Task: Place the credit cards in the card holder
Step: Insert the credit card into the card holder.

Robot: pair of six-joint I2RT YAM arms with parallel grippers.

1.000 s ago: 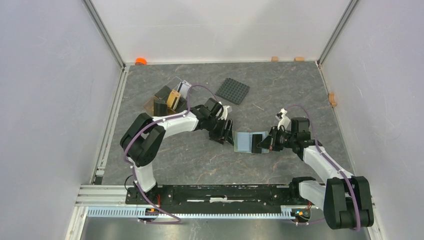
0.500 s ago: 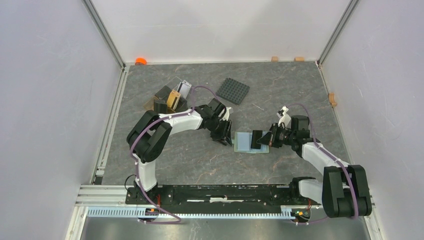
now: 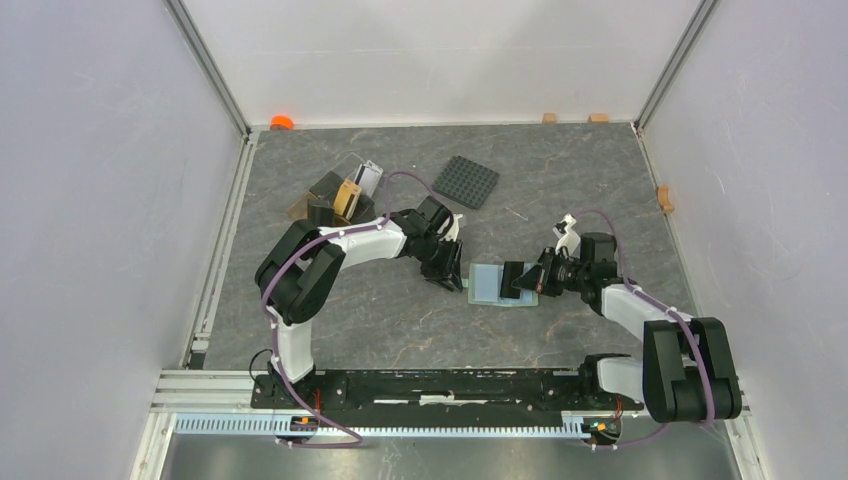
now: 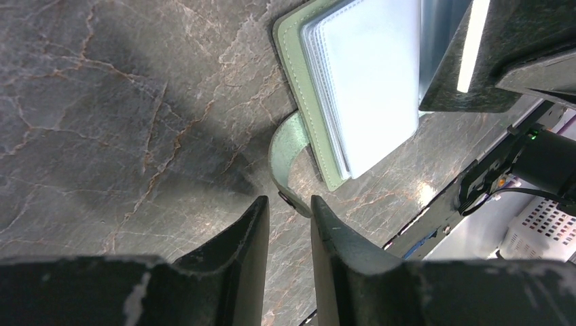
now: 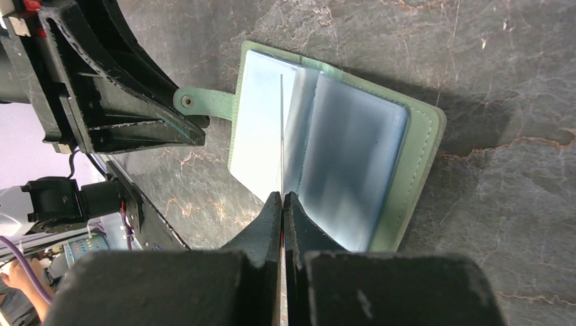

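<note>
The card holder (image 3: 487, 284) lies open on the table, sage-green outside with pale blue sleeves (image 5: 343, 153). My right gripper (image 5: 282, 195) is shut on a thin credit card (image 5: 281, 129), seen edge-on and standing between the holder's sleeves. From above that card (image 3: 512, 279) looks black, held by the right gripper (image 3: 524, 281). My left gripper (image 4: 289, 200) is open by a narrow gap at the holder's left side (image 4: 360, 88). The tip of the green snap strap (image 4: 284, 153) reaches between its fingertips. More credit cards (image 3: 347, 198) stand in the brown tray.
The brown tray (image 3: 300, 210) sits at the back left, behind the left arm. A black studded plate (image 3: 466, 181) lies behind the holder. An orange object (image 3: 282, 122) and small wooden blocks (image 3: 549, 117) lie along the far wall, and another block (image 3: 664, 198) by the right wall.
My left gripper's jaws have narrowed around the strap's end. The right gripper has barely moved, with the card still over the open holder.
</note>
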